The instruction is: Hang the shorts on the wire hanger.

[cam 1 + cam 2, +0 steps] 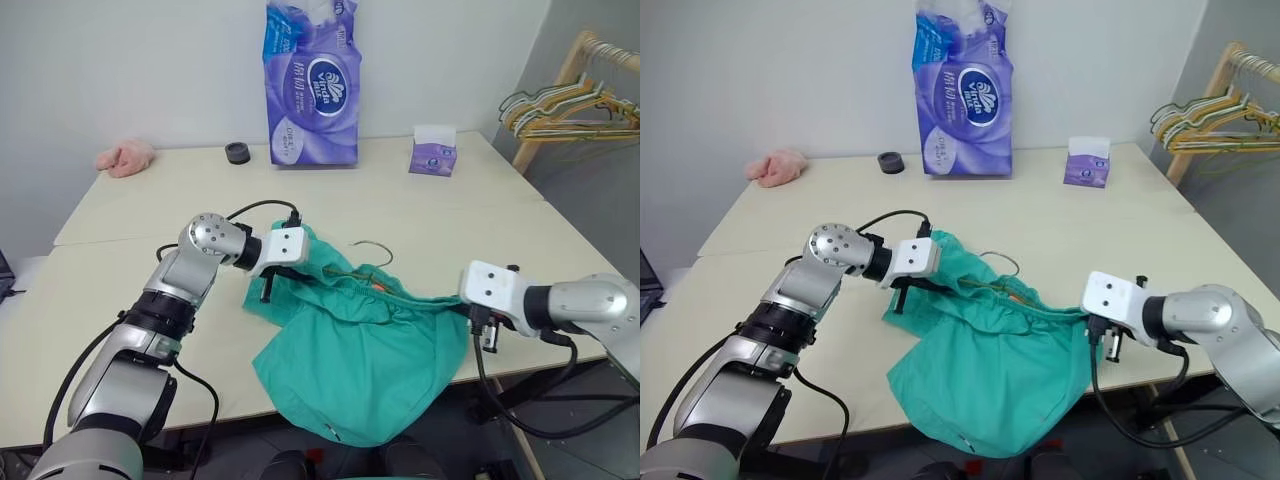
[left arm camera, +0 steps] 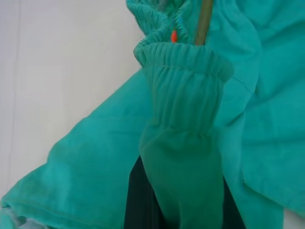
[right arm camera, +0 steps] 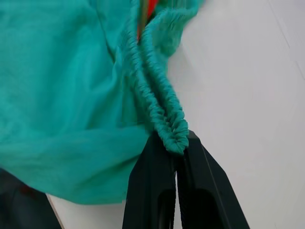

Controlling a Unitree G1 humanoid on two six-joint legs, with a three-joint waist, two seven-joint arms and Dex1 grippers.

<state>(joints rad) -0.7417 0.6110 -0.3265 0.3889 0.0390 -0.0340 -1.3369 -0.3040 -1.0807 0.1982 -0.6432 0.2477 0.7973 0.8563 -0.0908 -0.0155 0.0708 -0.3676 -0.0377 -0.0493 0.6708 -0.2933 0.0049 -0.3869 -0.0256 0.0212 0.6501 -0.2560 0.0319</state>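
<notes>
Both sets of jaws are clamped on the shorts — the left gripper pinches one end of the gathered waistband, the right gripper bites the other end, stretching the band between them. Teal fabric sags over the table's near edge. Tucked into the waistband is the wire hanger — its curved hook pokes out on the tabletop beyond.

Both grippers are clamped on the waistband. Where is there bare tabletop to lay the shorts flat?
Bare table runs between the tissue pack and the shorts, and on toward the pink cloth. Crowded: the waistband, where the left gripper, right gripper and wire hanger meet the fabric.
</notes>
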